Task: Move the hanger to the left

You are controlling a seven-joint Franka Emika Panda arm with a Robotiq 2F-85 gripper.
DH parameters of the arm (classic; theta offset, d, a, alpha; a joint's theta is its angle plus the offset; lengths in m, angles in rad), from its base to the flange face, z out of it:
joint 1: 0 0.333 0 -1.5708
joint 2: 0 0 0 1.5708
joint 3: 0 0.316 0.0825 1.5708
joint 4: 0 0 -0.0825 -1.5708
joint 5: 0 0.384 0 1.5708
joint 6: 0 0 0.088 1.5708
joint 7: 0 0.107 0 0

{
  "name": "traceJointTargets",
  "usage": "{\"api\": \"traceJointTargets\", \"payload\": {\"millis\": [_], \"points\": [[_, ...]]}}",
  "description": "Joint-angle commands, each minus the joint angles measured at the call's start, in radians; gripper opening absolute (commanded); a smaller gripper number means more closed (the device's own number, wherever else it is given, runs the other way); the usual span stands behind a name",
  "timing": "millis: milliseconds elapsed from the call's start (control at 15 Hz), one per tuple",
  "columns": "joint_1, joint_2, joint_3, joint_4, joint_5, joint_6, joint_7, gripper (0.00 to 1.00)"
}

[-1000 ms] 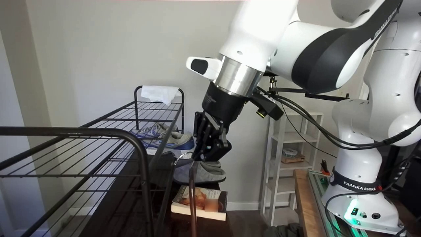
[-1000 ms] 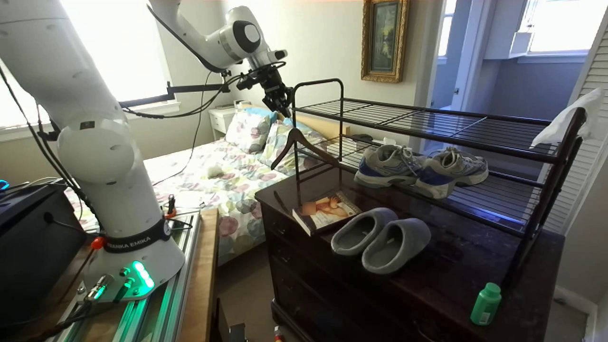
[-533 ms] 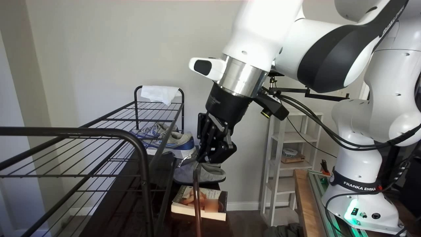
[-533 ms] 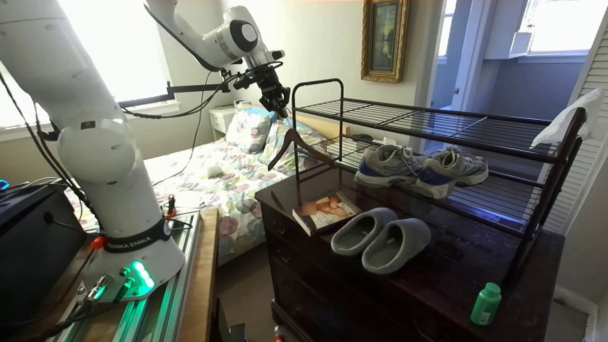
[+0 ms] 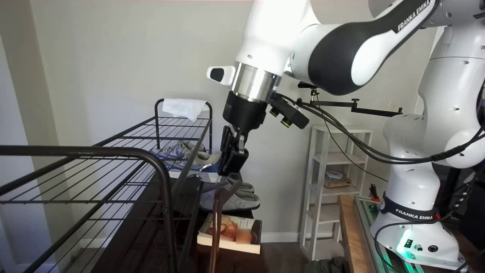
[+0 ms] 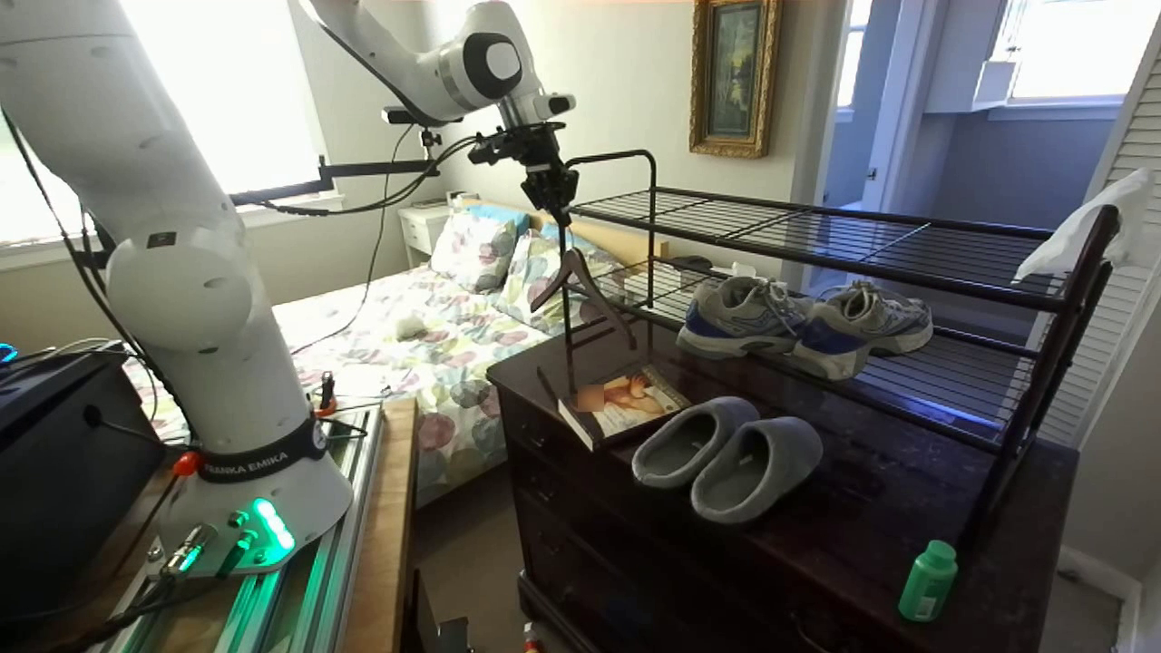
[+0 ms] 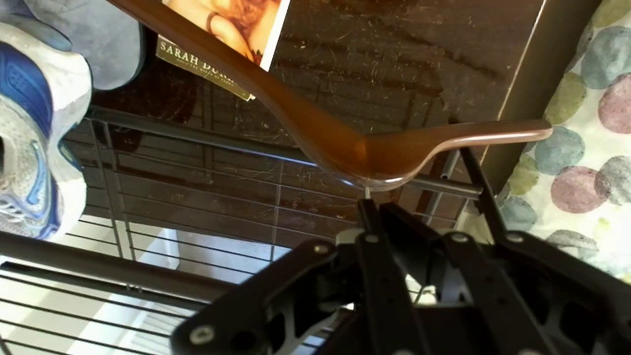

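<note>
hanger (image 7: 347, 148): glossy brown, thin silvery hook. Off the surface, hanging by its hook from the gripper (image 6: 563, 217), arms sloping down. Sits over the dresser (image 6: 871, 521), near one end of the rack (image 6: 816, 258); can't tell if touching.

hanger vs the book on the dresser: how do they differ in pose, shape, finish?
Pose: the hanger hangs from the pincer; the book lies flat on the dresser.
Shape: the hanger is slim and curved, with two spreading arms; the book is a rectangular block.
Finish: the hanger is plain, glossy brown; the book carries a printed picture and lettering.
Shared: both show in the wrist view and in both exterior views.
</note>
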Motion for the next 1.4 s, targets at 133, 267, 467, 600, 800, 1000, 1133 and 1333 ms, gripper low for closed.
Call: {"api": "traceJointTargets", "payload": {"millis": [133,267,467,600,800,1000,1133,1333], "points": [[-0.035,-0.141,-0.167,0.021,0.294,-0.122,-0.356,0.02],[-0.028,-0.154,-0.236,0.056,0.408,-0.239,-0.502,0.02],[-0.046,-0.141,-0.275,0.115,0.465,-0.406,-0.561,0.02],[-0.061,-0.108,-0.281,0.151,0.481,-0.486,-0.56,0.02],[-0.093,-0.054,-0.266,0.191,0.44,-0.483,-0.513,0.02],[-0.113,0.027,-0.253,0.26,0.424,-0.455,-0.478,0.02],[-0.121,0.087,-0.245,0.317,0.434,-0.473,-0.452,0.02],[-0.13,0.166,-0.235,0.396,0.434,-0.488,-0.422,0.02]]}}
